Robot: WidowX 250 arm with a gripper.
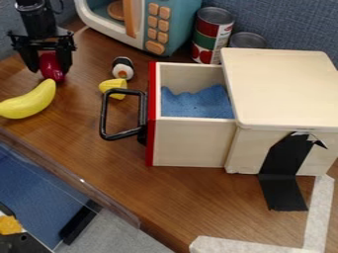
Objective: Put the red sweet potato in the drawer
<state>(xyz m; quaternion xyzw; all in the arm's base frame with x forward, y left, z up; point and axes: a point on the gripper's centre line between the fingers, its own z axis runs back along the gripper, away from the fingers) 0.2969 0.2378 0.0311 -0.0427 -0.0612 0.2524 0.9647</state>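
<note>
At the upper left of the camera view, my gripper (51,62) hangs over the table with its fingers on both sides of the red sweet potato (51,68), shut on it. The sweet potato's lower end points down near the tip of the yellow banana; whether it touches the table I cannot tell. To the right, the drawer (191,143) stands pulled out of its wooden box, with a red front edge and a black handle facing left. A blue cloth (196,103) lies inside it.
A yellow banana (29,101) lies below the gripper. Between gripper and drawer are a sushi roll toy (123,68) and a yellow piece (113,88). Behind stand a toy microwave (158,27) and cans (212,34). The box lid (280,86) covers the right side.
</note>
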